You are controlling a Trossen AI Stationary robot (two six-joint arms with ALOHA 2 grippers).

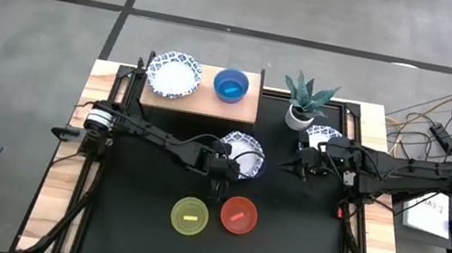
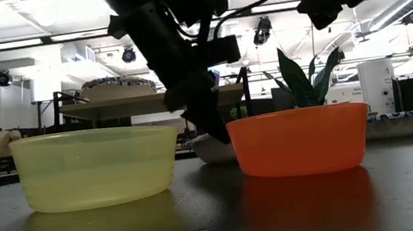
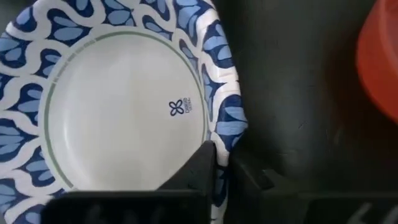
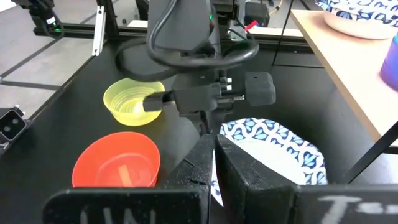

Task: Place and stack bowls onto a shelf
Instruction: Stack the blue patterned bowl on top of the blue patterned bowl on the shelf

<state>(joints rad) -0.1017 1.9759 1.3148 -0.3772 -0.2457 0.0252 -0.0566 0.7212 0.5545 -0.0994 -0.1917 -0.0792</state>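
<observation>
Left gripper (image 1: 219,179) hides bowl (image 1: 249,153) rim

Bright, even overhead light; soft shadows only.
Ceiling strip lights (image 2: 47,42) glare in low view; black tabletop (image 2: 220,224) reflects yellow bowl (image 2: 96,167) & red bowl (image 2: 300,141); wrist-view foregrounds blurred.

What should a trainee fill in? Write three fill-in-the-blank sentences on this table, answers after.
1. The shelf holds ___ bowls.
2. Beside the red bowl on the table sits a ___ bowl.
3. The left end effector is at the rim of a ___ bowl.

Answers: two; yellow; patterned.
</observation>
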